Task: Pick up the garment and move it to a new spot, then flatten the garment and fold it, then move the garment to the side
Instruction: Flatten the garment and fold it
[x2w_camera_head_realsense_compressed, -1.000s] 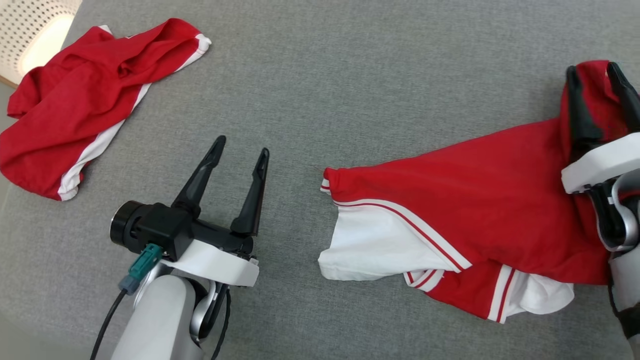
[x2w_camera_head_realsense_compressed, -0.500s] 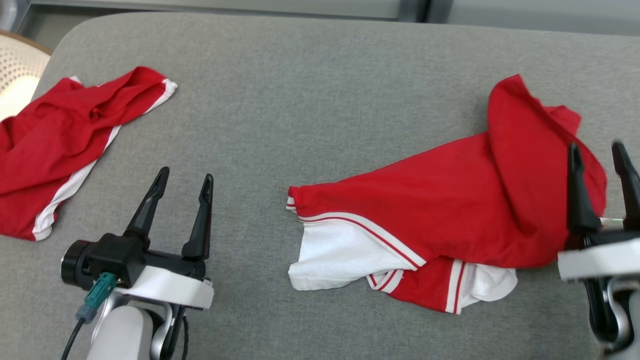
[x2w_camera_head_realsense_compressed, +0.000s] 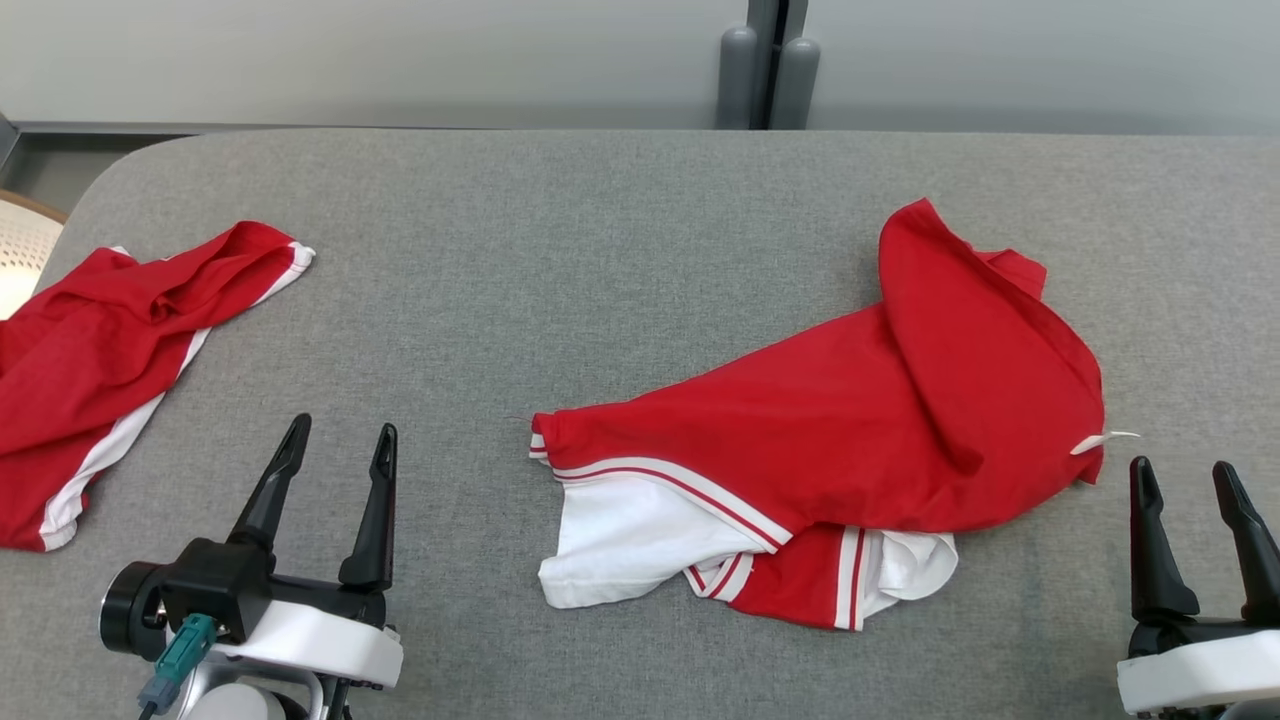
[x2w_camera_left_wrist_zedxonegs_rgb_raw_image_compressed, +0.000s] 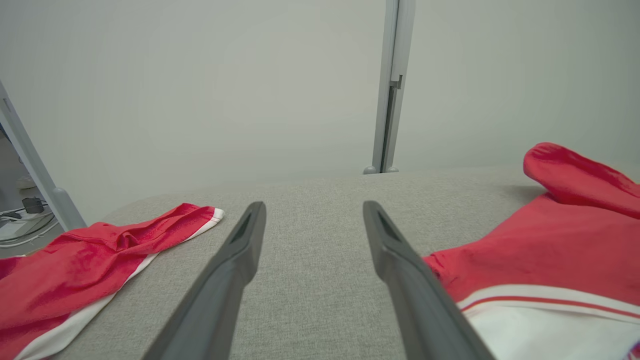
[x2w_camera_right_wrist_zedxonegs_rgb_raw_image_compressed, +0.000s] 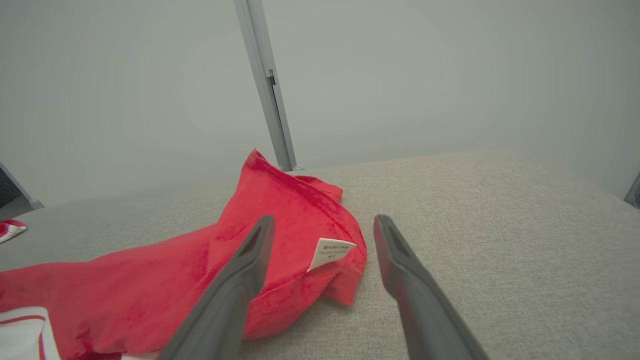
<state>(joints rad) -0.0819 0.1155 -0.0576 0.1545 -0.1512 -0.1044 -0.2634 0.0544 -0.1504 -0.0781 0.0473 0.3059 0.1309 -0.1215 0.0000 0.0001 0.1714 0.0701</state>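
Note:
A red garment with white panels and red-white trim (x2w_camera_head_realsense_compressed: 820, 440) lies crumpled on the grey padded surface (x2w_camera_head_realsense_compressed: 600, 260), right of centre, with a white label sticking out at its right edge. My right gripper (x2w_camera_head_realsense_compressed: 1182, 475) stands open just right of it, near the front edge, holding nothing; in the right wrist view the garment (x2w_camera_right_wrist_zedxonegs_rgb_raw_image_compressed: 280, 235) and its label lie just ahead of the open fingers (x2w_camera_right_wrist_zedxonegs_rgb_raw_image_compressed: 252, 250). My left gripper (x2w_camera_head_realsense_compressed: 340, 440) is open at the lower left, well clear of the cloth; the garment's white hem (x2w_camera_left_wrist_zedxonegs_rgb_raw_image_compressed: 550, 310) shows at the right of the left wrist view.
A second red-and-white garment (x2w_camera_head_realsense_compressed: 110, 350) lies bunched at the far left edge, also visible as the second garment (x2w_camera_left_wrist_zedxonegs_rgb_raw_image_compressed: 90, 260) in the left wrist view. A pale perforated object (x2w_camera_head_realsense_compressed: 20, 250) sits beyond the left edge. A grey wall and post (x2w_camera_head_realsense_compressed: 765, 70) rise behind.
My right gripper has let go of the garment's raised end, which dropped onto the surface, and pulled back toward the front. The camera tilted up, shifting the whole picture.

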